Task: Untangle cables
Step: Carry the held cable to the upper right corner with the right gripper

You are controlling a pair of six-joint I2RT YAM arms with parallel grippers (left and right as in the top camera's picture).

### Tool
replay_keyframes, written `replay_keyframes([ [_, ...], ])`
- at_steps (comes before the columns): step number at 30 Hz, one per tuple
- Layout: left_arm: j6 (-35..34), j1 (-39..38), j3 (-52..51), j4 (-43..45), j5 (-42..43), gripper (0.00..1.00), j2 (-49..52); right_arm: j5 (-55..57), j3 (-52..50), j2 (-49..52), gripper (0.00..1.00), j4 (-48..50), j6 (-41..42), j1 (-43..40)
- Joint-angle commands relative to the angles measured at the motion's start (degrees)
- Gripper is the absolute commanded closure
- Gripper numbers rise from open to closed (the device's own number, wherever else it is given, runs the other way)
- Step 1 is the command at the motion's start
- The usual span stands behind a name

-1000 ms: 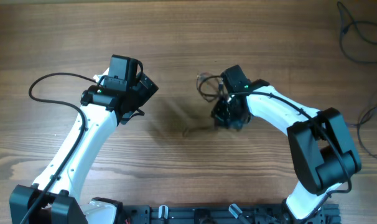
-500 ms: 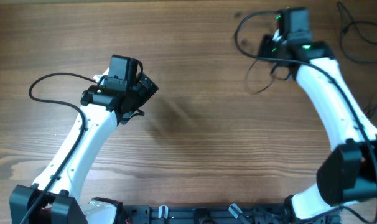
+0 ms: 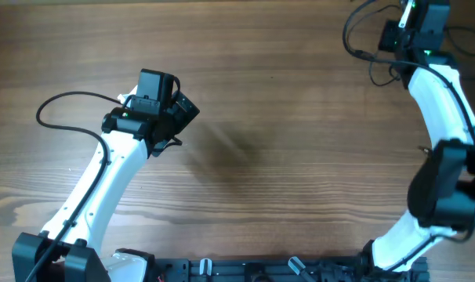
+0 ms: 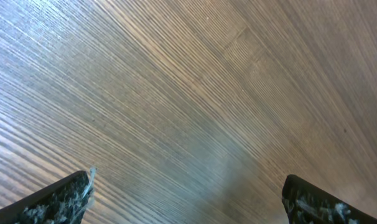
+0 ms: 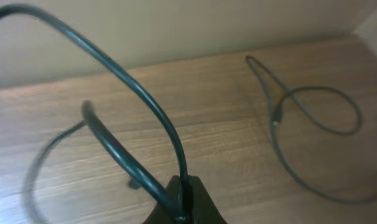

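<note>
Matt grained wood table; smooth rubbery cables.

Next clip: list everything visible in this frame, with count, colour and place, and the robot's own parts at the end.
held cable: one, thin, black, arching up out of the right gripper near the table's far right corner
loose cable: at least one, thin, dark, lying looped on the table beyond the right gripper
table: one, brown wood grain, under everything
left arm: one, white and black, on the left side
right arm: one, white and black, stretched to the far right
left gripper: one, black, open, empty, over bare wood
right gripper: one, black, shut on the held cable
</note>
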Motion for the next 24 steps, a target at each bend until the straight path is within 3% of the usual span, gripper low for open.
replay_keyframes([
  [1,0.5,0.0,0.2,0.0,-1.4,0.0,0.3,-3.4,0.0,7.4,0.96,4.5,-3.9,-1.0],
  [7,0.5,0.0,0.2,0.0,-1.4,0.0,0.3,-3.4,0.0,16.3,0.95,15.3,-5.5,-2.6],
  [8,0.5,0.0,0.2,0.0,-1.4,0.0,0.3,-3.4,0.0,17.1,0.91,16.4,-5.5,-2.6],
  [10,0.5,0.0,0.2,0.0,-1.4,0.0,0.3,-3.4,0.0,17.3,0.69,18.7,-5.4,-2.6],
  [11,0.5,0.0,0.2,0.0,-1.4,0.0,0.3,-3.4,0.1,16.6,0.64,18.9,-5.3,-2.6],
  [12,0.5,0.0,0.2,0.0,-1.4,0.0,0.3,-3.4,0.1,15.8,0.45,18.7,-5.3,-2.6],
  [13,0.5,0.0,0.2,0.0,-1.4,0.0,0.3,-3.4,0.1,14.6,0.02,18.0,-5.2,-2.6],
  [18,0.5,0.0,0.2,0.0,-1.4,0.0,0.3,-3.4,0.1,2.0,0.0,9.2,-4.5,-2.6],
  [24,0.5,0.0,0.2,0.0,-1.4,0.0,0.3,-9.2,0.1,-21.2,0.0,-15.8,-0.4,-2.6],
])
